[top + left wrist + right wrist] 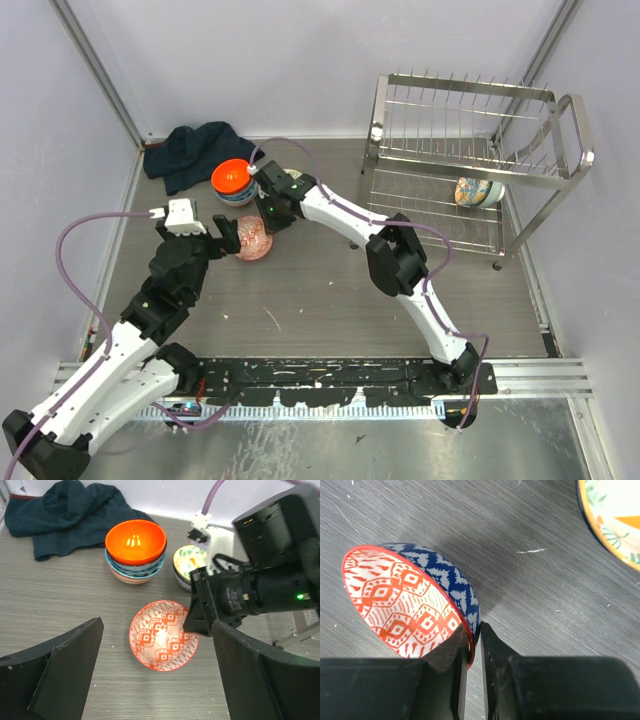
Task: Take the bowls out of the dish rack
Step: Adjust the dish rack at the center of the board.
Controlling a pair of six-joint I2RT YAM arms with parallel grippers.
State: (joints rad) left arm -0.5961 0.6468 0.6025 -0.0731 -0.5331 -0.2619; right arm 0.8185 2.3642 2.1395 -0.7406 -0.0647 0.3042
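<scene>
the left arm reaches forward from its base at the near left, elbow low, and its left tool (228, 238) points ahead with both fingers spread wide apart. the right arm bends at the elbow and stretches across to the left, and its right tool (474, 632) has its fingers pinched nearly together on the rim of a red-patterned bowl (405, 600), close to the left tool
</scene>
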